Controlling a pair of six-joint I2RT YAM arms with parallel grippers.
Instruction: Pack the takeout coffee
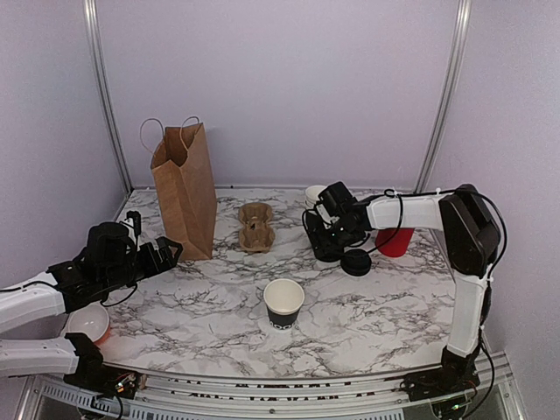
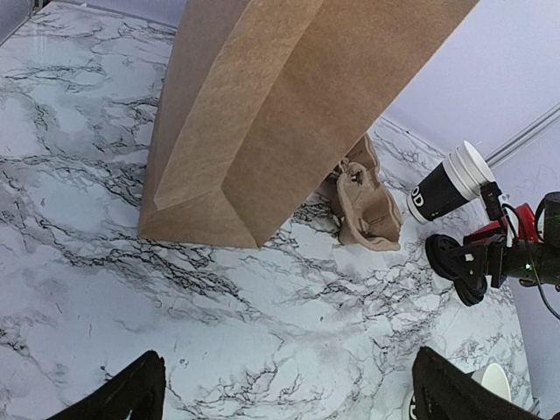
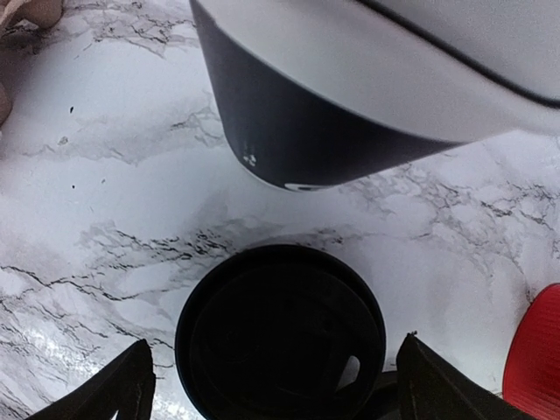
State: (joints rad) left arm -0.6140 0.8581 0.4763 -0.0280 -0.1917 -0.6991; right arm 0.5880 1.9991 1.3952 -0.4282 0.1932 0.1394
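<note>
Two grippers share this bench [image 1: 367,297], and we start at the left, where a red bowl [image 1: 87,324] shows its white inside and some of its red outside. The left gripper [image 1: 166,254] hangs released, its fingers [image 2: 131,389] spread wide over bare marble. A brown paper bag [image 1: 184,192] stands upright with its mouth open, its contents hidden from us. Beside it lies a cardboard cup carrier [image 1: 256,226]. The takeout coffee cup [image 1: 283,303] stands upright and open-topped near the front middle, well apart from both grippers. It has a pale mark low on its wall that is too small to read. Farther back, a stack of black cups [image 2: 446,184] carries white lettering we cannot make out. The right gripper [image 3: 280,389] is released, its fingers [image 3: 122,389] either side of a black lid [image 3: 280,337] lying on the bench. We cannot tell whether they touch it. A flat lid [image 1: 356,262] lies just beside, then a red cup [image 1: 394,241].
</note>
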